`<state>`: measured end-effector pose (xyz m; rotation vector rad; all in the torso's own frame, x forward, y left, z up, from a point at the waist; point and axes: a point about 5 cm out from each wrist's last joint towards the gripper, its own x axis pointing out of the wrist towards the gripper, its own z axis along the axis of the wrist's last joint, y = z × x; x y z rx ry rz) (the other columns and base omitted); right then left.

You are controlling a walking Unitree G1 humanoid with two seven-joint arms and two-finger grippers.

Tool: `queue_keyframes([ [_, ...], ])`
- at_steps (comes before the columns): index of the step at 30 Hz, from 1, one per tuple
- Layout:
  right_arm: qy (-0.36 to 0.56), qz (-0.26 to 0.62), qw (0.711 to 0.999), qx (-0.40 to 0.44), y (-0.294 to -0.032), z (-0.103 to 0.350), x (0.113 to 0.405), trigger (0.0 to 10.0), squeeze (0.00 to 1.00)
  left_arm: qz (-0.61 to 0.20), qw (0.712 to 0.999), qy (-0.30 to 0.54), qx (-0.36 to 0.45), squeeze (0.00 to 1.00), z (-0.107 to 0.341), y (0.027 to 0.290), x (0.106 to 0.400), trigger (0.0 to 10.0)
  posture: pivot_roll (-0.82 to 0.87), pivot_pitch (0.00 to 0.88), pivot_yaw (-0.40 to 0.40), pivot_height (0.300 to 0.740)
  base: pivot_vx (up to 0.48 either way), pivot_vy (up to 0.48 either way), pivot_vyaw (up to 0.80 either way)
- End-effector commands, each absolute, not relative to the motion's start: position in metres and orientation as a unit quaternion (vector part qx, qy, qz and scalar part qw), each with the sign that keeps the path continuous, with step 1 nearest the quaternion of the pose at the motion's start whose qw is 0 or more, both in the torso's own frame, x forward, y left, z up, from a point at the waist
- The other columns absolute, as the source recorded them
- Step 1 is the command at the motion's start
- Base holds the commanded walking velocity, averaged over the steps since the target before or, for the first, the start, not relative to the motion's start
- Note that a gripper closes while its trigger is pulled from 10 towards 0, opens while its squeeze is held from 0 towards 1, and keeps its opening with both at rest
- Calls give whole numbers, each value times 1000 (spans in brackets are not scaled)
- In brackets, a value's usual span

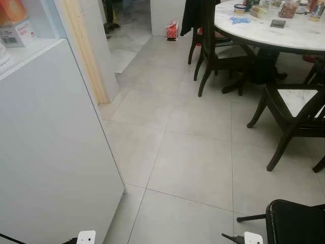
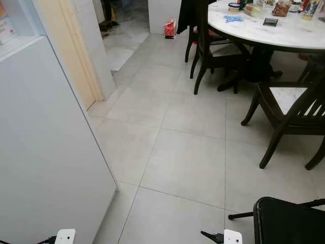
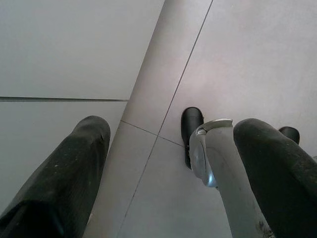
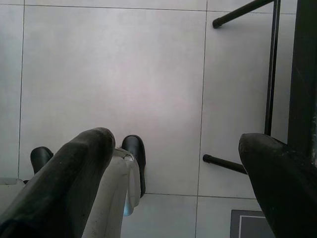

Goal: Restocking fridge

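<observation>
The robot stands on the tiled floor (image 1: 193, 162) with a white cabinet close on its left, a white panel with a carton (image 1: 15, 25) on a shelf just visible at its upper edge. I cannot tell whether that panel is an open door or the side wall.

Both arms hang low and idle, which suits walking rather than handling. The left gripper (image 3: 168, 168) points at the floor beside the cabinet, fingers apart and holding nothing. The right gripper (image 4: 178, 168) also points down, fingers apart and bare, near a black chair (image 1: 294, 221) and its legs.

Likely stock sits well apart, on the round tabletop (image 1: 284, 30): a jar (image 1: 288, 8), a tub (image 1: 239, 7), a wrapped packet (image 1: 258, 11), a blue thing (image 1: 238, 20); contents are too small to tell. Dark chairs (image 1: 289, 117) ring it. Fetching from there seems the step in hand.
</observation>
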<state>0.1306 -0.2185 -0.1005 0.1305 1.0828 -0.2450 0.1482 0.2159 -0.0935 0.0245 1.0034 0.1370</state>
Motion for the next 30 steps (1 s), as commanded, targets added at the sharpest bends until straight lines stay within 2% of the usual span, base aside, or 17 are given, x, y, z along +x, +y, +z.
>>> queue_keyframes([
  [1,465,-42,880,88,-192,-70,211,10000,0,75,880,468,-2,0,-70,216,204,10000,73,0,-71,740,0,0,0],
  [30,460,-53,879,117,-190,-70,213,10000,0,77,883,463,-9,0,-69,217,206,10000,76,0,-66,740,0,0,0],
])
